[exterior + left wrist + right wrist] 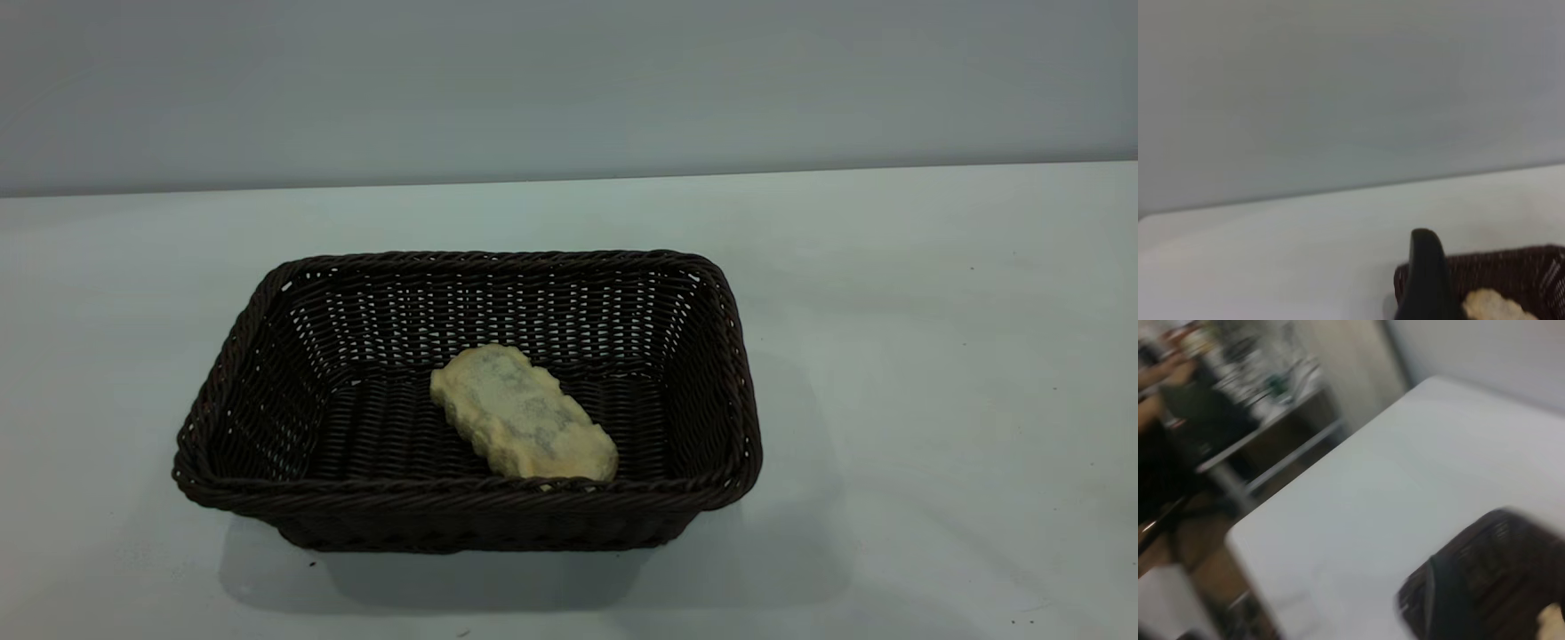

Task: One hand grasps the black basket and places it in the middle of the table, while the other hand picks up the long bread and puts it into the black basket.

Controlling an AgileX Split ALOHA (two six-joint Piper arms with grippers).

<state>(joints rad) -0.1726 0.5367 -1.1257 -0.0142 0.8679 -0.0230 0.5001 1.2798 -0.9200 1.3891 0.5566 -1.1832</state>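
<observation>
Black basket (267,427) sits on the table (933,356). Long bread (523,415) lies inside it, pale underside up, against the basket's near wall. Left gripper (1426,280) high above the table; finger opening cannot be told. Right gripper unseen.

The white table (933,356) carries only the black basket (267,356).
</observation>
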